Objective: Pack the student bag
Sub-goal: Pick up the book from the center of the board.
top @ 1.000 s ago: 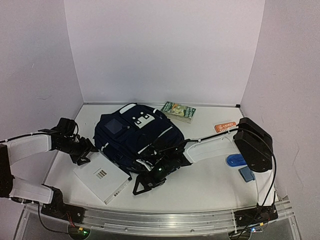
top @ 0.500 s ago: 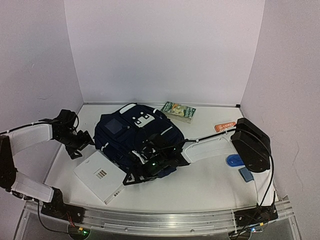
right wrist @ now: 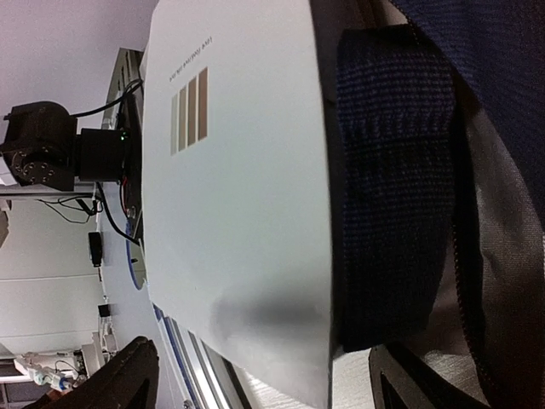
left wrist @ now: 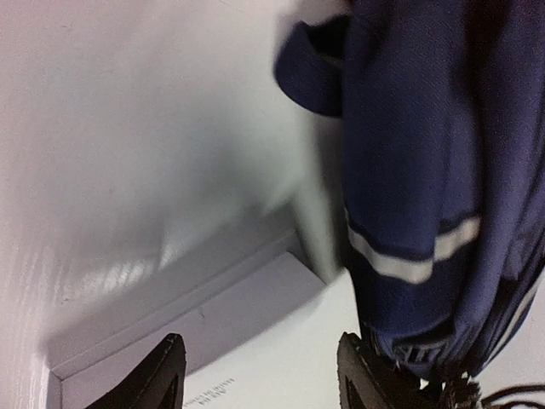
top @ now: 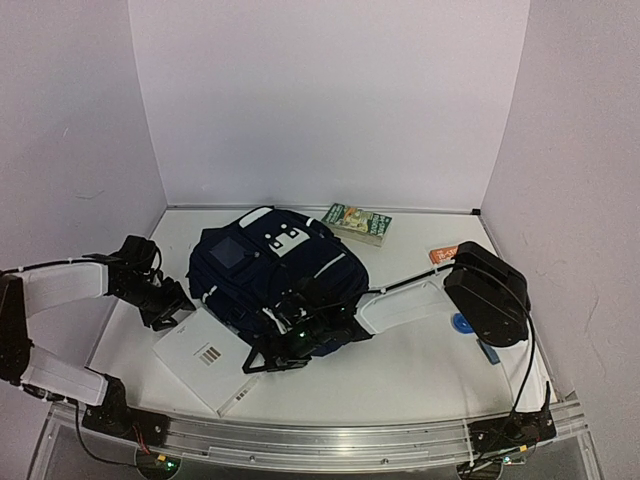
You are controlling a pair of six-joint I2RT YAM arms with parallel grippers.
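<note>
The student bag (top: 270, 268), navy with white stripes, lies flat in the middle of the table. It fills the right of the left wrist view (left wrist: 426, 170). A flat white book (top: 205, 355) with a bar mark lies at its near left corner. My left gripper (top: 172, 308) is open over the book's far corner (left wrist: 255, 341), right beside the bag's edge. My right gripper (top: 262, 358) is open and low at the bag's near edge. Its jaws straddle the book's edge (right wrist: 238, 187) and a navy bag strap (right wrist: 392, 187).
A green paperback (top: 358, 222) lies behind the bag near the back wall. An orange card (top: 443, 252) lies at the right. A blue pouch (top: 462, 322) and a small blue object (top: 489, 350) lie by the right arm. The table's front rail (top: 320, 435) is near.
My right gripper has moved left along the bag's near edge to the white book. My left gripper has swung back and then returned over the book's far corner.
</note>
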